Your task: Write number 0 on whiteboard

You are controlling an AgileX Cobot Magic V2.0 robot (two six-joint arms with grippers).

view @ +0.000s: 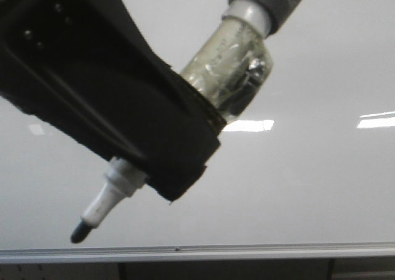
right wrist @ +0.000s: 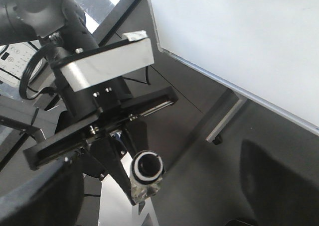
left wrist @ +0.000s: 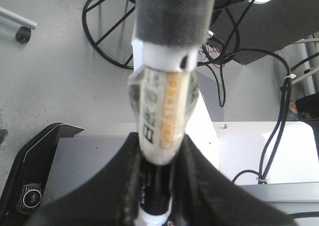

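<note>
We see our left tool (left wrist: 158,186) clamped on a marker (left wrist: 162,111), its orange-labelled barrel rising between black pads, with black cables (left wrist: 219,66) on the grey floor (left wrist: 60,76) behind.

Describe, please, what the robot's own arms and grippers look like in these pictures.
The left gripper has broad matte black fingers with a few small screws. From the right wrist view, the left arm is glossy black, with a silver metal block above a black crossbar.

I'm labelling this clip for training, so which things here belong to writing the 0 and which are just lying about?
Job:
- whiteboard, no 0 on it yet
- marker, uncapped, tip pointing down
- left claw, shut on the marker

Lying about:
- black cables on the floor
- caster wheel
- right claw's finger, holding nothing that shows
</note>
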